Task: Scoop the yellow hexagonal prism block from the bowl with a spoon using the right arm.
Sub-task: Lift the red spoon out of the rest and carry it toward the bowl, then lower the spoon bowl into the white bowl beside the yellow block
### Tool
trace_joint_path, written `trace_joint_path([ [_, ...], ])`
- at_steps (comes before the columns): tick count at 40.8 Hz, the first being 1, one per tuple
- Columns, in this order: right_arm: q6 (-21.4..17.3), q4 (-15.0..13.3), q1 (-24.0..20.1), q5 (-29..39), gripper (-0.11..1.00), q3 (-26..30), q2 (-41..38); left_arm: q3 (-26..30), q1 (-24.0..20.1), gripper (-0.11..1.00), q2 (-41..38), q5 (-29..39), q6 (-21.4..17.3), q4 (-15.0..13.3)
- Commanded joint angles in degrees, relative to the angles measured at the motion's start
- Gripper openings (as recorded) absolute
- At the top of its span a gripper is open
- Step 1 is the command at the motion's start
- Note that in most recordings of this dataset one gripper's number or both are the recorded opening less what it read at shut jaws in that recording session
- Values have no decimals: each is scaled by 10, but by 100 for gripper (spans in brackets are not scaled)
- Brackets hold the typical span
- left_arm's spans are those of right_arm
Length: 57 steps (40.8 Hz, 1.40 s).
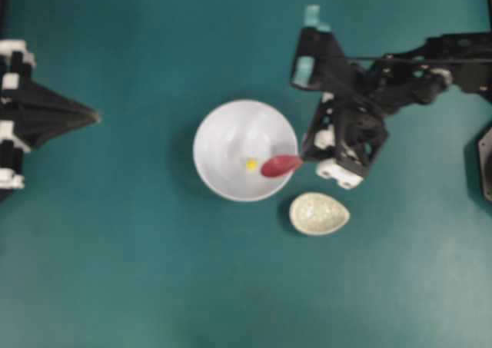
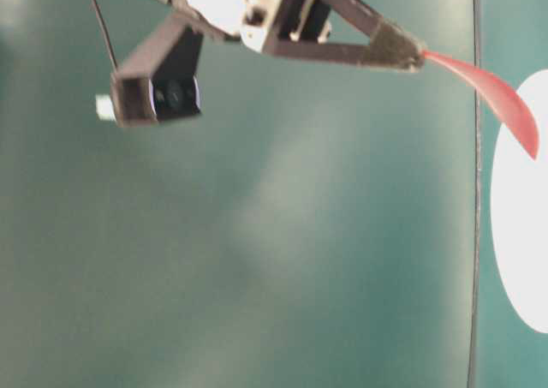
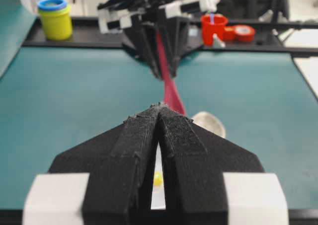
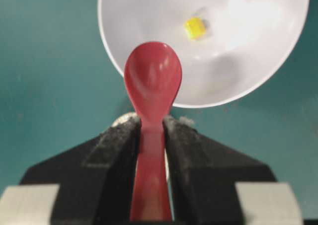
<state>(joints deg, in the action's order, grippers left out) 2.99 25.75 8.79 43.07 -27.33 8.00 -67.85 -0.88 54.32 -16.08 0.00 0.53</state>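
The white bowl [image 1: 231, 137] stands mid-table with the tiny yellow block [image 1: 251, 164] on its floor; the block also shows in the right wrist view [image 4: 195, 28] inside the bowl [image 4: 248, 46]. My right gripper [image 1: 306, 157] is shut on the handle of the pink-red spoon [image 1: 280, 165]. The empty scoop [image 4: 152, 76] hangs over the bowl's near rim, just short of the block. In the table-level view the spoon [image 2: 492, 97] slants down from the gripper [image 2: 411, 58] toward the bowl [image 2: 522, 234]. My left gripper [image 1: 94, 117] is shut and empty at the far left.
A speckled teardrop spoon rest [image 1: 319, 213] lies just beside the bowl, below the right gripper. In the left wrist view a yellow tub [image 3: 54, 19] and red containers [image 3: 218, 29] sit on a black tray beyond the table's far edge.
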Motion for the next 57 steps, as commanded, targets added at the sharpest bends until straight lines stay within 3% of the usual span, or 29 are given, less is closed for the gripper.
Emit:
trace_joint_path([
  [1,-32,-27,2,35,24,45,-17,15,-1,-1,-4,-2,0,1],
  [7,-87,-69,2,102,24,92,-51,15,-1,-1,-5,-2,0,1],
  [13,-104,-89,2,142,24,125,-74,15,-1,-1,-5,-2,0,1],
  [57,-100,-93,-4,106,24,134,-136,14,-1,-1,-3,-2,0,2],
])
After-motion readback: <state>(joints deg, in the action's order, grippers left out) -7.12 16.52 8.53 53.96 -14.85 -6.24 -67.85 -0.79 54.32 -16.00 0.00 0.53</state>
